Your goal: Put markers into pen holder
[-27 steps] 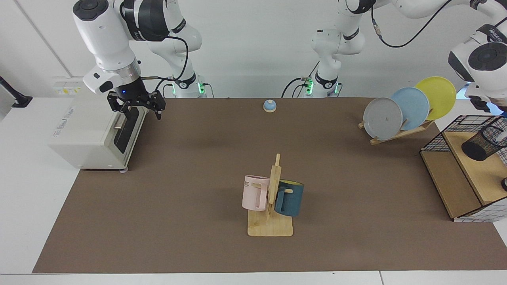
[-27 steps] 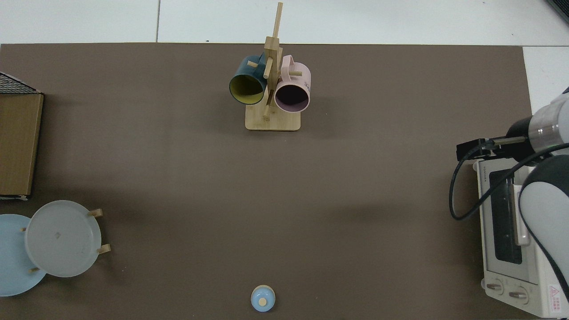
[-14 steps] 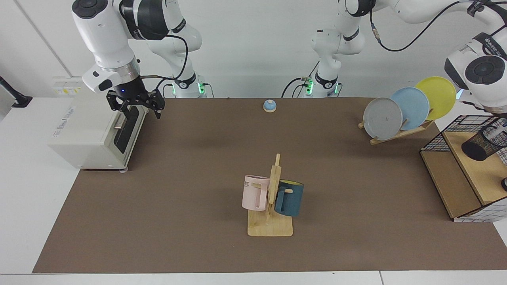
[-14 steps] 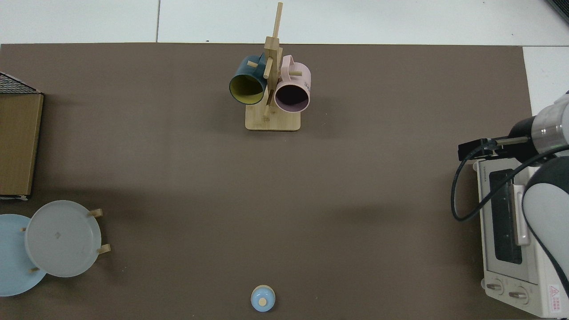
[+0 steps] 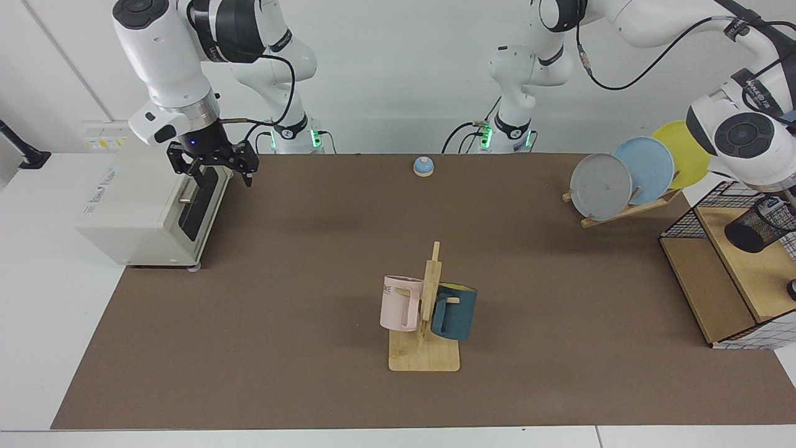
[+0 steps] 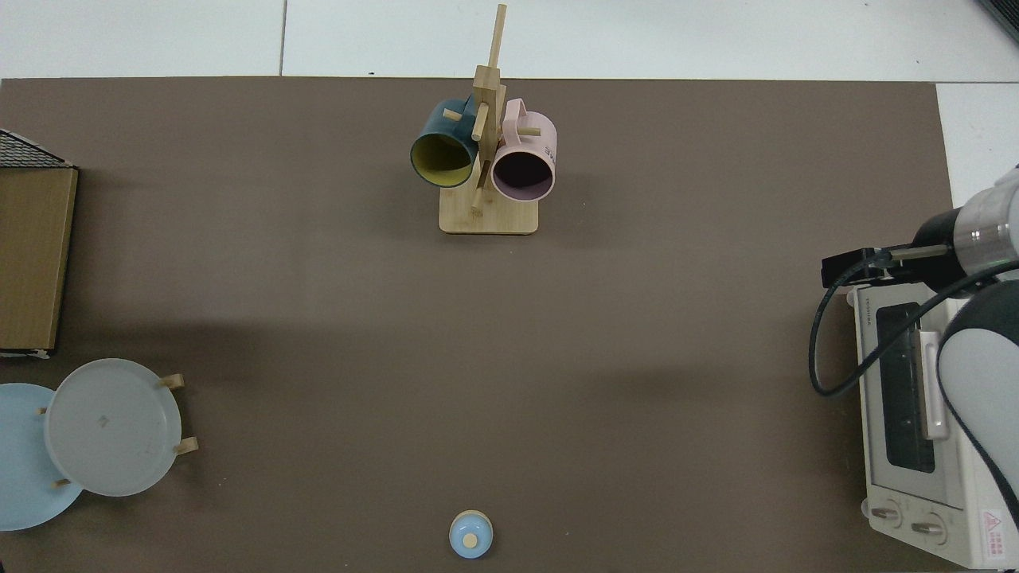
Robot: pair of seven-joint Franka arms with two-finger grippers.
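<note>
The marker does not show plainly in either view, so I cannot say whether it is already in the cup or held above it. Judged from the task, it is a light, stiff, smooth-barrelled pen. A pinch across the middle of the barrel, long axis hanging down, would suit it best, and the grip need only be firm enough to stop it sliding.

The pen holder is a small black mesh cup on the upper wooden shelf inside the wire-grid basket. It looks light and easy to nudge or tip, and it seems to lean in the facing view. A pen should therefore go down through its mouth and not against its rim.

The left arm reaches in just above the basket. The left gripper hangs below that wrist over the cup, mostly cut off at the view's edge, so I cannot tell its state or what it holds.

The right gripper waits at the far end of the bench from the basket, above the toaster oven. Its jaws are spread wide and hold nothing.

The bench carries a flat brown mat. A plate rack stands just beside the basket, and a mug tree and a small blue bell sit well apart from it. Room is tight only among the basket's wires
</note>
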